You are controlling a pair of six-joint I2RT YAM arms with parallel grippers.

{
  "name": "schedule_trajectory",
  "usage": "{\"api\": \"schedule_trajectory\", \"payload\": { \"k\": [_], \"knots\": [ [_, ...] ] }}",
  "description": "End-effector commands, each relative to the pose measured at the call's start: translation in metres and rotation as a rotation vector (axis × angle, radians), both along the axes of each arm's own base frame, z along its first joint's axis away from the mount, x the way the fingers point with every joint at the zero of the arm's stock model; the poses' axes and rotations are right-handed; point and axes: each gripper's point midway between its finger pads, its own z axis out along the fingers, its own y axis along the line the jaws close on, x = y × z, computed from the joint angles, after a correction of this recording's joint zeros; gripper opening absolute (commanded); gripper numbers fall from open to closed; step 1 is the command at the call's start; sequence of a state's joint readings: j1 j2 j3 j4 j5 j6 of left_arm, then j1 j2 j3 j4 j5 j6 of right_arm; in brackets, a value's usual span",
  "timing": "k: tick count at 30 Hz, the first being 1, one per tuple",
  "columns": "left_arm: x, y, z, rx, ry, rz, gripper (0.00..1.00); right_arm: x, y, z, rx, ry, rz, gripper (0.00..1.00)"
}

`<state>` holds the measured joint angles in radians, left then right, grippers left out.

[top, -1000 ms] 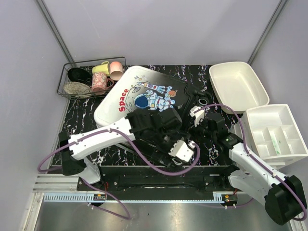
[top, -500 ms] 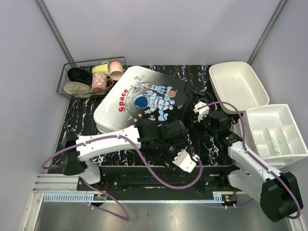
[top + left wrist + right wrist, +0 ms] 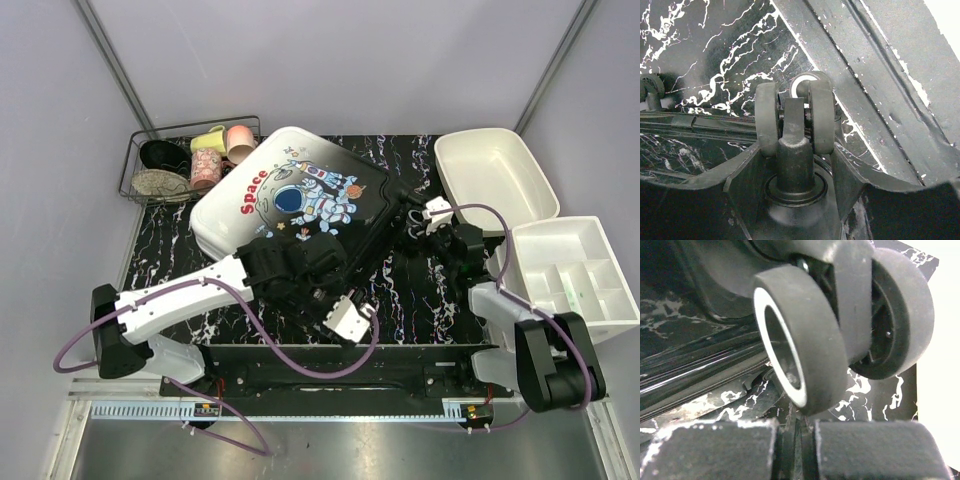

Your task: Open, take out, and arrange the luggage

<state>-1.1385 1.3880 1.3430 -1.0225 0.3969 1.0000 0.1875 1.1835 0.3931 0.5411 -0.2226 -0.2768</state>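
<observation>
The luggage (image 3: 290, 205) lies flat and closed on the marbled table (image 3: 165, 245), astronaut print facing up. Its long axis runs from 10 o'clock, the white end, to 4 o'clock, the black wheeled end. You therefore meet the wheels first, and the opening seam follows the edges beyond them.

The left gripper (image 3: 338, 305) sits at the 6 o'clock corner of the case. In its wrist view a twin caster (image 3: 795, 117) stands straight ahead at 12 o'clock, its stem seated in the black corner housing. You cannot tell from that view whether this gripper is parted or closed.

The right gripper (image 3: 796, 432) sits at the 3 o'clock flank. Its pads (image 3: 705, 450) are drawn almost together, and nothing between them can be made out. The other caster (image 3: 800, 340) hangs just above them at 12 o'clock, close but not gripped.

Judged from this layout, each arm is nearest a wheel corner, and the left forearm crosses the near long edge. To open the case you probably need to work from these corners toward 10 o'clock along that edge.
</observation>
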Motion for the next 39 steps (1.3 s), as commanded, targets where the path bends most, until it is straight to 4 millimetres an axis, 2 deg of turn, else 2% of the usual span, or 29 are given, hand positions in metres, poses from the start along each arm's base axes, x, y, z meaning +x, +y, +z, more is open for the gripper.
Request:
{"api": "schedule_trajectory", "payload": {
  "k": [1, 5, 8, 18, 19, 23, 24, 26, 27, 29, 30, 31, 32, 33, 35, 37, 38, 39],
  "knots": [
    [-0.016, 0.106, -0.039, 0.404, 0.092, 0.060, 0.56, 0.039, -0.013, 0.068, 0.044, -0.267, -0.056, 0.00],
    [-0.022, 0.117, -0.043, 0.424, 0.100, 0.031, 0.56, 0.051, -0.008, 0.066, 0.056, -0.271, -0.017, 0.00],
    [-0.027, 0.122, -0.044, 0.427, 0.115, 0.009, 0.56, 0.061, -0.011, 0.068, 0.069, -0.284, -0.019, 0.00],
    [-0.045, 0.145, -0.052, 0.492, 0.169, -0.084, 0.53, 0.095, -0.017, 0.087, 0.148, -0.311, 0.002, 0.00],
    [-0.046, 0.149, -0.053, 0.510, 0.177, -0.090, 0.52, 0.098, -0.016, 0.084, 0.155, -0.298, 0.011, 0.00],
    [-0.046, 0.153, -0.055, 0.518, 0.180, -0.105, 0.52, 0.101, 0.001, 0.088, 0.190, -0.289, 0.119, 0.00],
    [-0.049, 0.153, -0.054, 0.519, 0.196, -0.114, 0.53, 0.103, 0.008, 0.079, 0.209, -0.259, 0.149, 0.00],
    [-0.051, 0.153, -0.053, 0.521, 0.210, -0.115, 0.53, 0.103, 0.017, 0.078, 0.219, -0.245, 0.205, 0.00],
    [-0.052, 0.153, -0.053, 0.522, 0.216, -0.113, 0.54, 0.104, 0.019, 0.068, 0.221, -0.203, 0.224, 0.00],
    [-0.053, 0.153, -0.051, 0.514, 0.223, -0.108, 0.61, 0.103, 0.026, 0.071, 0.236, -0.180, 0.265, 0.00],
    [-0.054, 0.154, -0.049, 0.508, 0.224, -0.101, 0.63, 0.098, 0.028, 0.076, 0.244, -0.177, 0.277, 0.06],
    [-0.054, 0.155, -0.050, 0.508, 0.227, -0.097, 0.64, 0.092, 0.028, 0.075, 0.247, -0.166, 0.280, 0.19],
    [-0.054, 0.157, -0.050, 0.510, 0.228, -0.082, 0.67, 0.087, 0.028, 0.077, 0.251, -0.158, 0.279, 0.23],
    [-0.055, 0.161, -0.049, 0.507, 0.222, -0.074, 0.68, 0.077, 0.027, 0.088, 0.250, -0.152, 0.278, 0.28],
    [-0.056, 0.162, -0.048, 0.496, 0.214, -0.049, 0.75, 0.058, 0.031, 0.089, 0.232, -0.122, 0.313, 0.44],
    [-0.051, 0.158, -0.042, 0.444, 0.174, -0.010, 0.80, 0.029, 0.034, 0.094, 0.230, -0.058, 0.343, 0.59],
    [-0.049, 0.155, -0.038, 0.427, 0.168, 0.043, 0.82, 0.019, 0.033, 0.095, 0.221, -0.036, 0.348, 0.71],
    [-0.039, 0.146, -0.030, 0.370, 0.120, 0.076, 0.87, -0.001, 0.033, 0.091, 0.226, 0.042, 0.345, 0.75]
  ]
}}
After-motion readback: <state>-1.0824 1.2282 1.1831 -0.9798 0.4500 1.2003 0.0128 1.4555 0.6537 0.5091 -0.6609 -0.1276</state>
